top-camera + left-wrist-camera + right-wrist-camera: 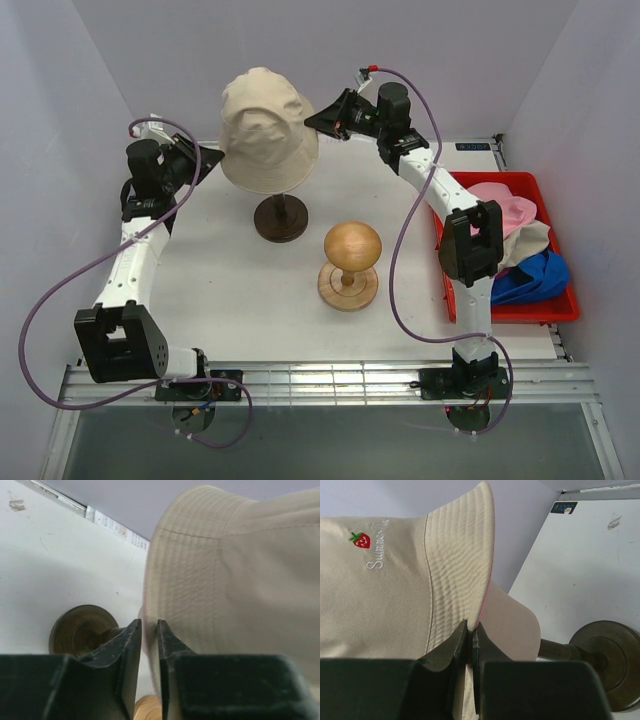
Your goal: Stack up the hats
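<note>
A beige bucket hat (268, 125) sits high on a pale head form (512, 625) above a dark round stand (281, 220). My left gripper (213, 157) is shut on the hat's left brim; in the left wrist view the brim (175, 580) runs into the narrow gap of that gripper (149, 622). My right gripper (315, 120) is shut on the right brim, and the right wrist view shows that gripper (470, 624) pinching the stitched brim (455, 565). A light pink bucket hat (505, 208) and a blue cap (535, 275) lie in the red bin (560, 310). The magenta cap is not visible.
A light wooden knob-shaped form (352, 245) on a round wooden base (348, 287) stands mid-table, in front of the dark stand. The red bin is at the right edge behind my right arm's elbow. Walls close in on the left, back and right.
</note>
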`<state>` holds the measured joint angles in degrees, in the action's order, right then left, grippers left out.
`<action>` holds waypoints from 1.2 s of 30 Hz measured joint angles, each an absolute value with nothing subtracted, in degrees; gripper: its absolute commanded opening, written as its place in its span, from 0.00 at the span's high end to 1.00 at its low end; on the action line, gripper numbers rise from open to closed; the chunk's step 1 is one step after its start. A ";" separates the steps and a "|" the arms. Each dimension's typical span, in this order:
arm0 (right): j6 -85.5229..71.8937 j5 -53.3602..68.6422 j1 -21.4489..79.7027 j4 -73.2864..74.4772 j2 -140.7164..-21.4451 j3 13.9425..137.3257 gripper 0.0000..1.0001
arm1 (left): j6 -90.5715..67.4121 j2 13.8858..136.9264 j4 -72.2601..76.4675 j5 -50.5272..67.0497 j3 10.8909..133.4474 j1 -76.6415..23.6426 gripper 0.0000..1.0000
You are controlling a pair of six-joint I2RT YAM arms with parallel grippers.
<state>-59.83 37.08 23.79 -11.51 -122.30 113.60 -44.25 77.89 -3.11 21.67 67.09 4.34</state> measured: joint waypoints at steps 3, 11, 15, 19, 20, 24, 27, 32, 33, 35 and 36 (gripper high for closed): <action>-59.55 37.21 23.49 -10.37 -122.56 114.45 0.86 | -43.22 77.82 -6.24 20.67 67.88 4.45 0.60; -58.59 36.42 23.09 -7.27 -122.63 114.98 0.59 | -42.06 77.76 -11.92 18.46 70.00 4.86 0.50; -57.25 35.16 22.76 -4.03 -122.63 114.98 0.44 | -41.91 77.69 -13.15 18.41 72.27 5.17 0.49; -54.70 32.93 22.50 0.62 -122.58 115.09 0.36 | -41.78 77.34 -13.58 18.65 74.56 5.39 0.48; -53.69 32.18 22.48 2.35 -122.43 115.11 0.35 | -41.76 77.28 -13.76 18.79 75.20 5.52 0.48; -49.82 28.18 22.13 9.85 -120.60 115.04 0.34 | -41.74 77.25 -14.22 19.59 77.73 6.24 0.48; -46.06 24.64 21.89 15.66 -116.84 114.24 0.34 | -41.76 77.23 -14.55 20.27 79.29 6.63 0.47; -38.65 16.97 20.32 25.80 -105.23 110.32 0.33 | -42.00 77.36 -14.98 22.76 82.19 6.94 0.45; -37.34 15.38 19.53 27.24 -102.08 108.51 0.33 | -42.06 77.38 -14.90 23.53 82.83 6.96 0.44; -35.11 13.17 16.67 30.39 -95.18 103.37 0.33 | -42.48 77.36 -14.46 25.21 83.68 7.01 0.43; -34.04 12.21 14.66 31.64 -91.72 100.60 0.33 | -42.65 77.36 -14.24 26.04 83.94 7.03 0.43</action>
